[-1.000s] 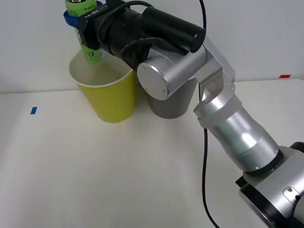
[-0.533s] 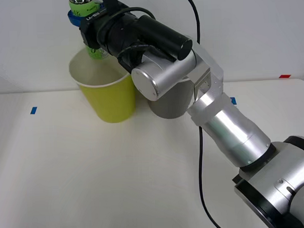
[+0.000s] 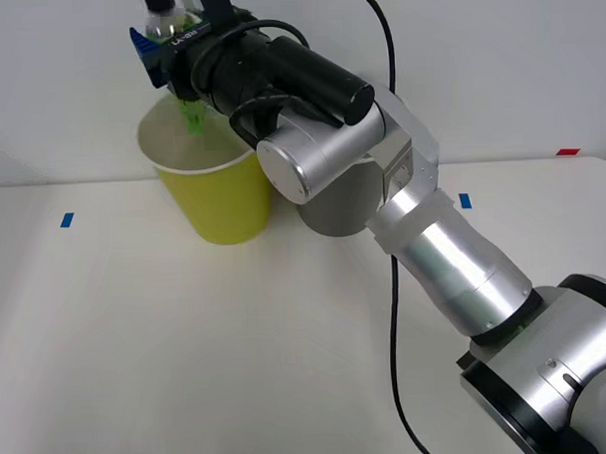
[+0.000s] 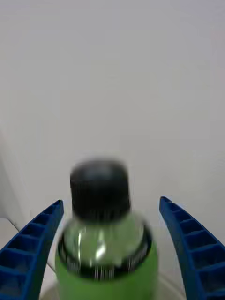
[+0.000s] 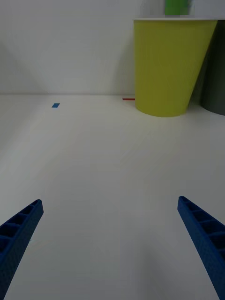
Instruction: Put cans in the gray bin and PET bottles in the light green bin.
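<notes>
Front camera first: the right arm reached across the white table with the right gripper hanging over the mouth of the light green bin. The PET bottle was between the gripper's open fingers, its green label poking down toward the bin's opening. The gray bin stood just beside the light green one on its right, mostly hidden behind the arm. Small blue tape marks and a red one were stuck on the table.

Right wrist camera: the bottle was right up close, dark cap up, clear neck, green label below. The blue ribbed fingers stood spread wide on either side of it, with a visible gap between each one and the bottle, so nothing was clamping it. The bottle looked a bit smeared.

Left wrist camera: the left gripper hovered low over the bare table, well away from the bins, its blue fingers apart with nothing between them. The light green bin stood upright ahead, a bit of the green label poking above its rim, and an edge of the gray bin just beside it.
</notes>
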You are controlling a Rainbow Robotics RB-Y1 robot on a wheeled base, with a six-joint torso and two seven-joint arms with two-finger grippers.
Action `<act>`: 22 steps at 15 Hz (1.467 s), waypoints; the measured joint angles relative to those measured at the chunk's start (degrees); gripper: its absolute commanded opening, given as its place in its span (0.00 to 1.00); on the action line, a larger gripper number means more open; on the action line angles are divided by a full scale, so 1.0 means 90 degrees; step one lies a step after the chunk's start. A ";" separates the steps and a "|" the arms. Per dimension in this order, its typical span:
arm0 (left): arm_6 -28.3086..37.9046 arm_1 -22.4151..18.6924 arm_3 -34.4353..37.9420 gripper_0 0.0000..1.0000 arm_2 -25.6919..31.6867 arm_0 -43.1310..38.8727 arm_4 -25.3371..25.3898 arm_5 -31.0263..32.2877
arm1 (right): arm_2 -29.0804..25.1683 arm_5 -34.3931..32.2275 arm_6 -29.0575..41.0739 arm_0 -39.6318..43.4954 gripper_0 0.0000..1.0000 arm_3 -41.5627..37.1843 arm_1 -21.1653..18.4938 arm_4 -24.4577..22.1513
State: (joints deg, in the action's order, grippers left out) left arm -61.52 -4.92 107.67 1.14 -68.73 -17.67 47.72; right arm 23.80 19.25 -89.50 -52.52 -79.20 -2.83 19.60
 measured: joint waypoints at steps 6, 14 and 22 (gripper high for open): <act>0.0000 0.0000 0.0000 1.00 0.0000 0.0000 0.0000 0.0000 | -0.0242 -0.0327 -0.0209 0.0816 1.00 -0.0915 0.0212 -0.0210; 0.0000 0.0000 0.0000 1.00 0.0000 0.0000 0.0000 0.0000 | -0.0150 -0.0327 -0.0192 0.4231 1.00 -0.4295 -0.1041 -0.0206; 0.0000 0.0000 0.0000 1.00 0.0000 0.0000 0.0000 0.0000 | -0.0014 -0.1000 -0.0253 0.6925 1.00 -0.5727 -0.2662 -0.0284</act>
State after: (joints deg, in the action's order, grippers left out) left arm -61.52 -4.92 107.67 1.14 -68.73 -17.67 47.72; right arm 23.68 10.25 -91.78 9.81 -130.74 -26.79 17.05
